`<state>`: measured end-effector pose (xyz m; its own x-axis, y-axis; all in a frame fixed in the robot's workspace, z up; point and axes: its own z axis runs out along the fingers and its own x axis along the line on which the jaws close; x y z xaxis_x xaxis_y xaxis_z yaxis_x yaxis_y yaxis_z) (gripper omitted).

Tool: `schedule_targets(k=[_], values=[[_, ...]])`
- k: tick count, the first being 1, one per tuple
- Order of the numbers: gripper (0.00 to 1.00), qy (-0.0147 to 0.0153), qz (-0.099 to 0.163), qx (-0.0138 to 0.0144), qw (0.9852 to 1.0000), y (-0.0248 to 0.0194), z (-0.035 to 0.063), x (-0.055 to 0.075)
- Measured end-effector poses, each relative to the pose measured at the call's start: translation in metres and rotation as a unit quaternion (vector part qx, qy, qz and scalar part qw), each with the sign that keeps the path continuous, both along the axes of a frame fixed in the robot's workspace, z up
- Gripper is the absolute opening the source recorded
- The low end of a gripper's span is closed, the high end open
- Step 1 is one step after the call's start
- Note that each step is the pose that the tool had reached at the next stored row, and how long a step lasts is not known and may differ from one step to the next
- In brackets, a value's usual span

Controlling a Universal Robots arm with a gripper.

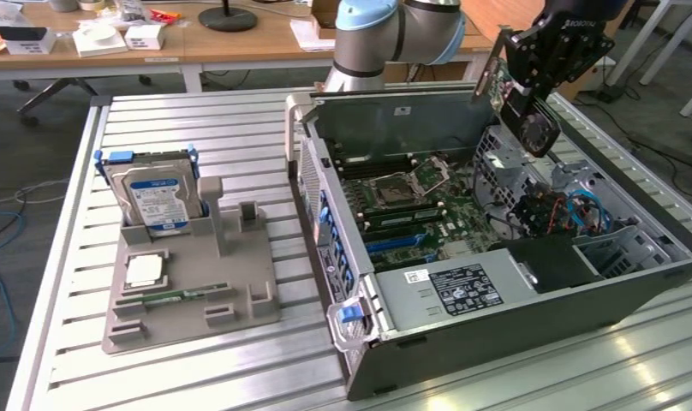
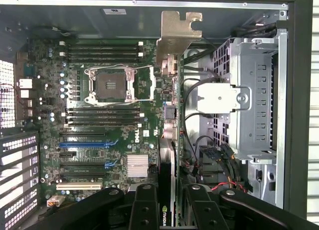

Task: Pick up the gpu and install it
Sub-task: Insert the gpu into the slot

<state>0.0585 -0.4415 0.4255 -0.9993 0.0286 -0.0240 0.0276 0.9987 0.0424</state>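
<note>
The gripper [image 2: 171, 202] is pinching the graphics card [image 2: 170, 163] edge-on between nearly closed jaws, the open computer case [image 1: 529, 318] lying beyond them. It is likely handling light, stiff, fragile; its edges are offering the safest hold.

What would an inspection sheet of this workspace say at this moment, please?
Surface: slatted metal table carries open computer case and gray holder.
Job's things: gpu held above the case, not seated.
Clutter: hard drive upright in holder; memory stick flat on it.
Grippers: gripper shut on the gpu.
Cables: blue cables inside the case.
Surroundings: wooden desk with boxes behind the table.
</note>
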Motion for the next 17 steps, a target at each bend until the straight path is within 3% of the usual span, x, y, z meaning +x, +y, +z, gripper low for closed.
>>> schedule_targets(k=[4,9,13,17], values=[[0.26,0.0000,0.005,0.0000,1.0000,0.0000,-0.0001,-0.0002],[0.26,0.0000,0.047,0.0001,0.9989,0.0000,-0.0004,-0.0004],[0.26,0.0000,0.083,0.0000,0.9965,0.0000,-0.0005,-0.0004],[0.26,0.0000,0.120,-0.0002,0.9928,0.0000,-0.0007,-0.0004]])
